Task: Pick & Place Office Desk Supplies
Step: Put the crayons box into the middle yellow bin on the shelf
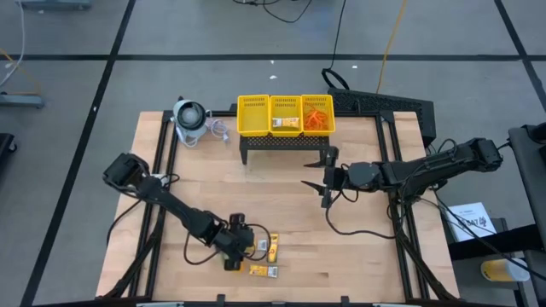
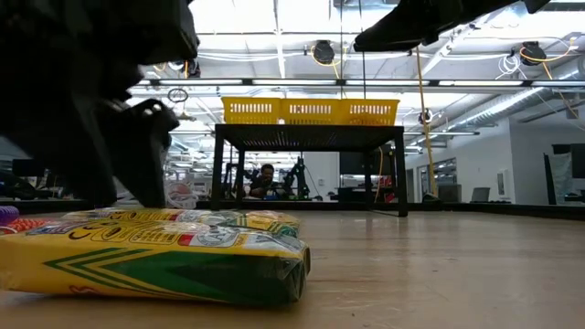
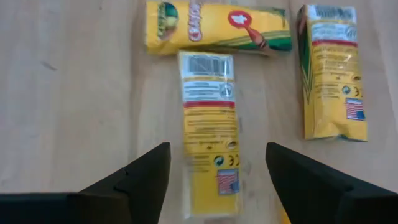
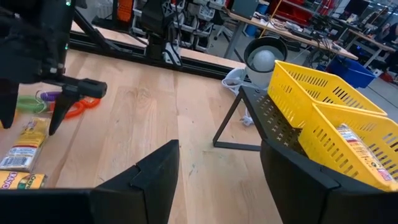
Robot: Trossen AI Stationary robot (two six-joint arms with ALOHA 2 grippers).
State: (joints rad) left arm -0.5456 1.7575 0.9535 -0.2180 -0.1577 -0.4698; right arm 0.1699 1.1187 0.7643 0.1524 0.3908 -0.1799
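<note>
Crayon packets: three yellow packets lie flat near the bench's (image 1: 358,247) front edge; the middle packet (image 3: 209,130) sits between your left gripper's (image 3: 217,180) spread fingers.
Risk, neighbours: another packet (image 3: 217,28) touches its far end; closing skewed could drag both.
Risk, grip: thin and flat, so your fingers may slide over it.
Right gripper (image 1: 327,181): fingers apart, empty, near the basket (image 1: 286,115).

left pincer (image 3: 217,171) low, fingers apart; right pincer (image 1: 327,182) raised, fingers apart
</note>
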